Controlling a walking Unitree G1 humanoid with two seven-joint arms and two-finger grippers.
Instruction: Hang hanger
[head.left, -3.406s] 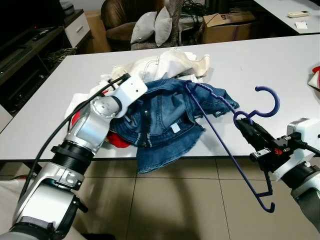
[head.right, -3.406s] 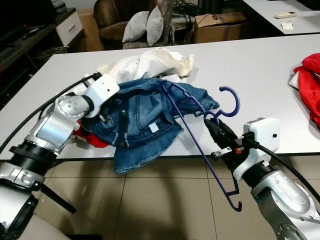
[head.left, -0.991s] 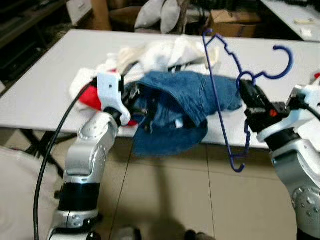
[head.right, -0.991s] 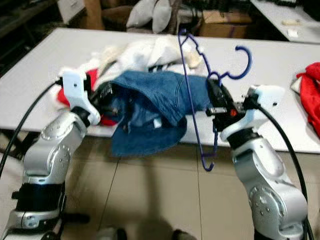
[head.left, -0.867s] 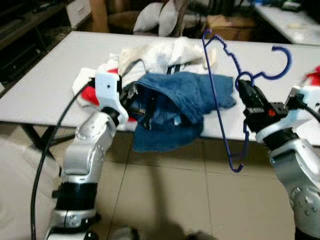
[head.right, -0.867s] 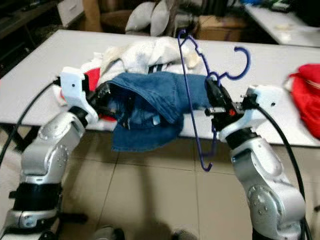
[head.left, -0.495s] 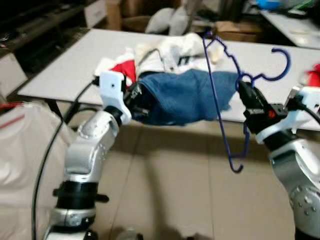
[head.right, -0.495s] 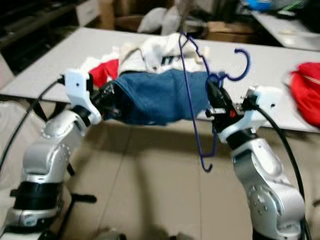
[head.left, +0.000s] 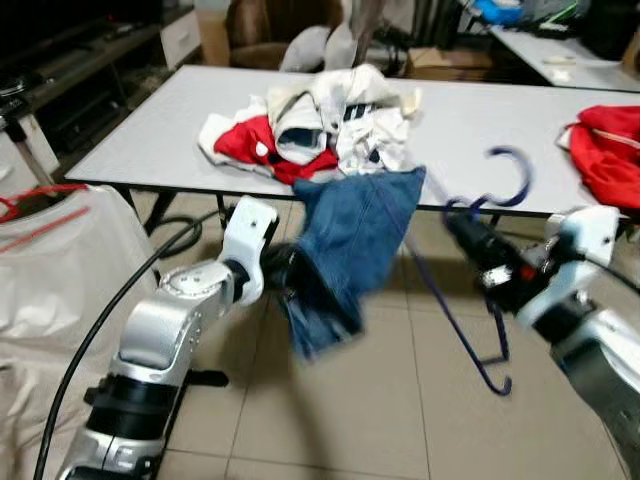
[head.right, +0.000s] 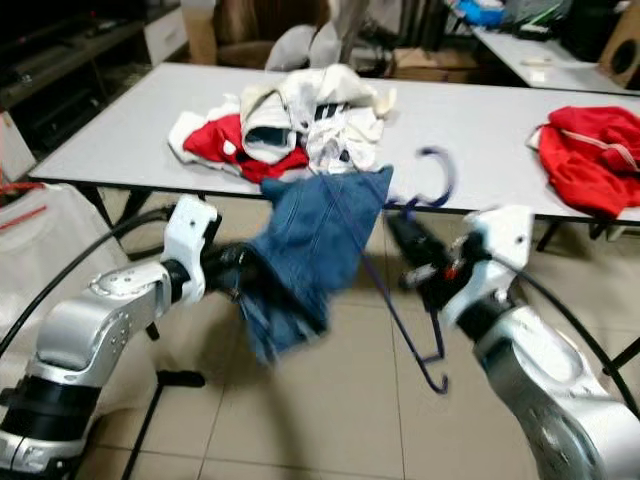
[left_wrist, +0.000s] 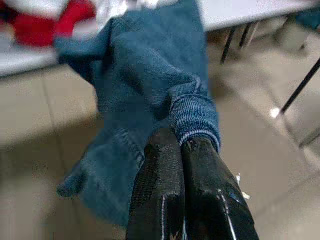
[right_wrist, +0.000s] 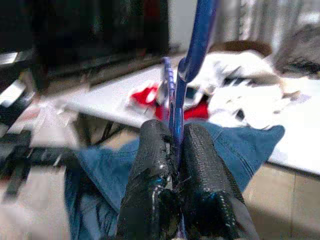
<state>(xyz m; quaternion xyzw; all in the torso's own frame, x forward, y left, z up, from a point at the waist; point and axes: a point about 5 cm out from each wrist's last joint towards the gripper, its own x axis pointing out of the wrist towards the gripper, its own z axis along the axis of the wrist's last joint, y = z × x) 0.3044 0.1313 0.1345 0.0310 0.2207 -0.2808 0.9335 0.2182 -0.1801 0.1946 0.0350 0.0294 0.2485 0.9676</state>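
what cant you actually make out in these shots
- Hanger: motion blur in both eye views smears its hook and frame; whether it is threaded into the jeans is unclear.
- Left gripper: in the eye views the jeans cover its fingertips.
- Right gripper: blurred in the eye views.
- Clothes pile: single garments too tangled to separate.

White table (head.left: 140, 125) on which a heap of red and white clothes (head.left: 310, 125) is piled; a red garment (head.left: 605, 150) is laid well apart from the heap.

Silver arms, white wrists, black cables.
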